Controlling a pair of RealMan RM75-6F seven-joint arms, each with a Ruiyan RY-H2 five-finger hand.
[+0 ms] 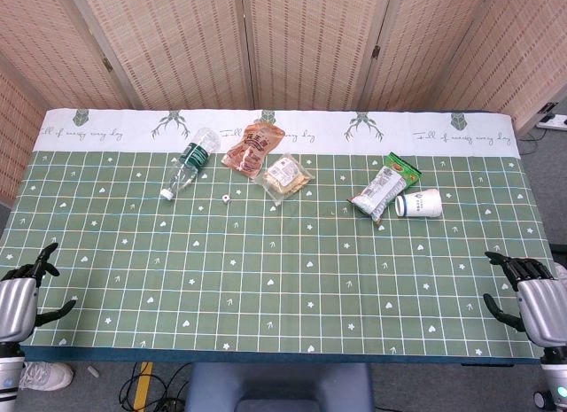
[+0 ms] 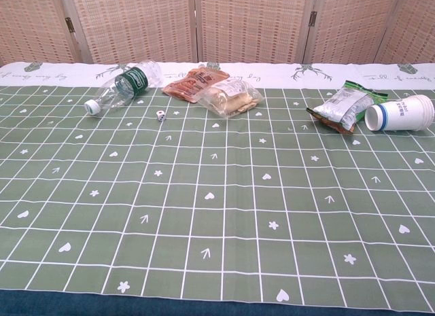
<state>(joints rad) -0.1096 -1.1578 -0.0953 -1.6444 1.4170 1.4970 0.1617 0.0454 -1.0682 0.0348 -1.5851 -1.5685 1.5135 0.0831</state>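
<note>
Your left hand (image 1: pixel 19 297) hovers over the near left corner of the tabletop (image 1: pixel 266 288), fingers spread and holding nothing; your right hand (image 1: pixel 536 301) hovers over the near right corner, likewise spread and empty. Both are well apart from everything else. Take the paper cup (image 1: pixel 419 203) as landmark — it lies on its side, long axis across the tabletop, mouth toward the right edge. Touching its left is the green snack bag (image 1: pixel 383 189). Far to its left lies the water bottle (image 1: pixel 190 163), cap pointing near-left — two snack packets (image 1: pixel 266 159) and a small die (image 1: pixel 227 198) between.
</note>
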